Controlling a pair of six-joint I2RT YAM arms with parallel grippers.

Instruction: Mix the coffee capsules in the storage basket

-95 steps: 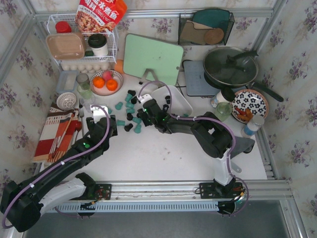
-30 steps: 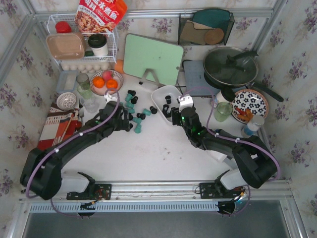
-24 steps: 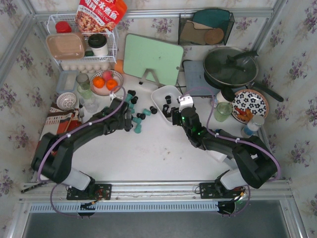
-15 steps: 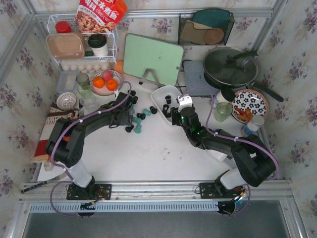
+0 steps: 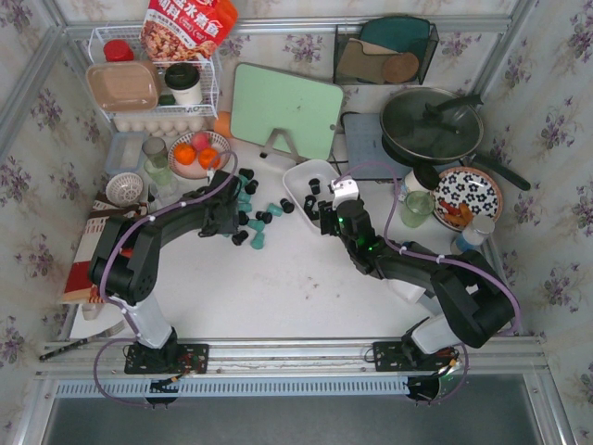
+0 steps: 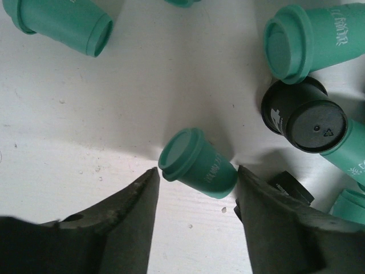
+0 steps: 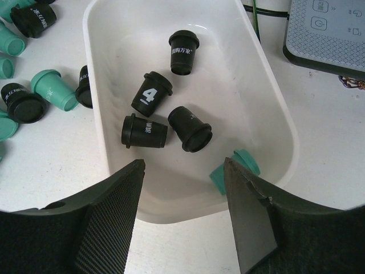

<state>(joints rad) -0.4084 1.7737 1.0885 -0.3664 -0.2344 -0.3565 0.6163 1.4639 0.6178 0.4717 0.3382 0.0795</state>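
Observation:
The white storage basket [image 5: 290, 175] stands mid-table. In the right wrist view its wall [image 7: 272, 108] encloses several black capsules [image 7: 151, 96] and one teal capsule [image 7: 235, 169] lying beside my right finger. My right gripper [image 7: 183, 162] is open and empty, just above the basket's near end; it also shows in the top view [image 5: 326, 218]. More teal and black capsules [image 5: 255, 215] lie loose on the table left of the basket. My left gripper [image 6: 198, 169] is open low over them, with a teal capsule [image 6: 199, 164] lying on its side between the fingertips, not gripped.
A green cutting board [image 5: 283, 111] and a lidded pan [image 5: 431, 125] stand behind the basket. A fruit bowl [image 5: 197, 153] and a wire rack [image 5: 153, 88] are at the back left. A patterned plate [image 5: 466, 195] and a glass [image 5: 417, 206] are at the right.

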